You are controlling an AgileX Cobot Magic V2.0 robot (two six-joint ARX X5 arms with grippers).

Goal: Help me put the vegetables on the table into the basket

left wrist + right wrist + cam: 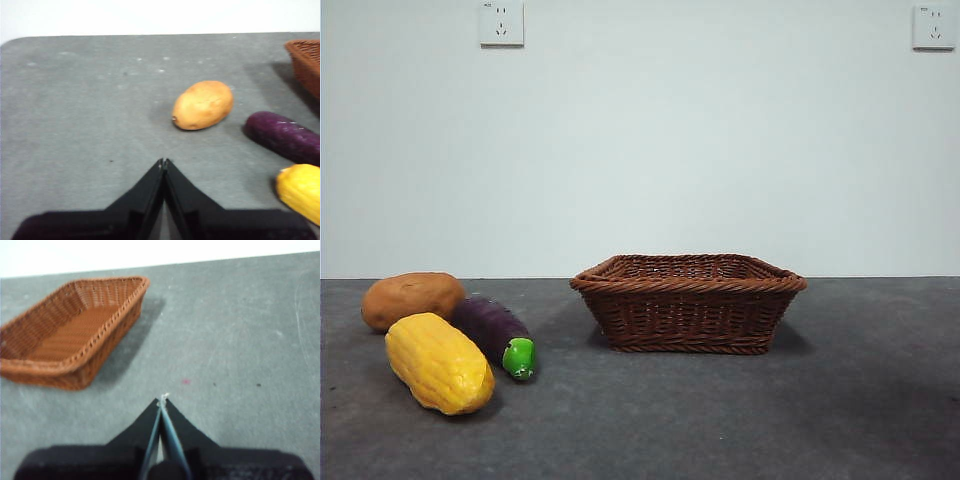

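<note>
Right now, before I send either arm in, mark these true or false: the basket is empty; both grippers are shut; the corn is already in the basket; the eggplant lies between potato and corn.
1. The brown woven wicker basket is empty. True.
2. Left gripper and right gripper are shut. True.
3. The yellow ribbed corn cob is in the basket. False: it lies on the dark grey table.
4. The dark purple eggplant lies between the orange-brown potato and corn. False: it lies beside both, on the basket's side.

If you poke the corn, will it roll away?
Probably, a little. The corn is rounded and lies on its side on the flat table, so a sideways push could roll it. Its ridged surface may slow it. The eggplant lies close beside it and would likely stop it on that side.
</note>
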